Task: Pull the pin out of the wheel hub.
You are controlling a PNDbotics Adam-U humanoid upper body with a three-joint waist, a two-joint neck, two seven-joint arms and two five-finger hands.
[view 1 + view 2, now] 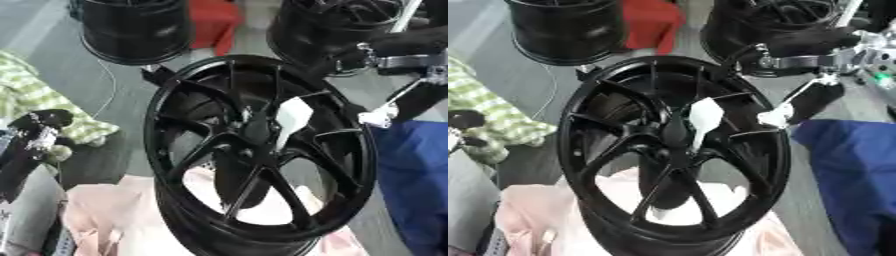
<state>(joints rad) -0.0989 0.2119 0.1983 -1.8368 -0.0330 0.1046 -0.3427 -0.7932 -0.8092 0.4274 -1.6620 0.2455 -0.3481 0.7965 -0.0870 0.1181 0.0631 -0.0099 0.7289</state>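
White pin (pixel 703 121) stands out of the centre of the black wheel hub (pixel 262 150), which sits tilted on pink cloth (pixel 114 215). Right hand (pixel 346 60) hangs at the rim's upper right, clear of the pin; can't tell how its fingers sit. Left hand (pixel 39 125) at left edge, finger position unclear; two more black wheels (pixel 136 30) stand beyond.

right arm (pixel 815 40): black shell, silver wrist band, upper right of frame | left hand (pixel 35 135): black with silver joints, left edge
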